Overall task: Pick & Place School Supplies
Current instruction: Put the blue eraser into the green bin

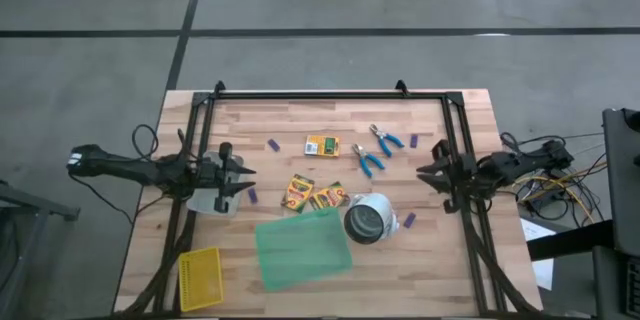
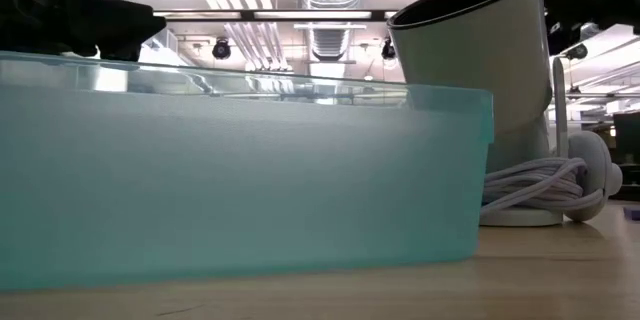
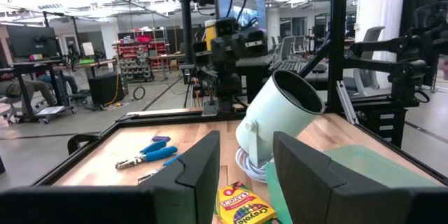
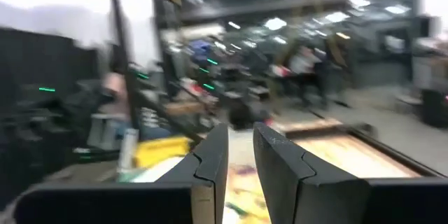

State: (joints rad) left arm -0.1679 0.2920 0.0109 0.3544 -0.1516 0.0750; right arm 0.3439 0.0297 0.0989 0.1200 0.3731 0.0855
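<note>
- Overhead, crayon boxes (image 1: 312, 194) and blue-handled pliers (image 1: 368, 161) are seen beside the white lamp (image 1: 368, 219).
- Left wrist: the left gripper (image 3: 245, 171) is held part-open and empty.
- Right wrist: the right gripper (image 4: 241, 157) is seen slightly parted, empty.

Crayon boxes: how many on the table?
3. One crayon box mid-table near the far side; two side by side, left box and right box, beside the white lamp. None seems hidden.

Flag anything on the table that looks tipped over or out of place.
The white lamp stands upright on its base mid-table, head tilted, mouth facing outward, beside the green bin. The crayon boxes and blue-handled tools lie scattered flat; nothing looks damaged.
</note>
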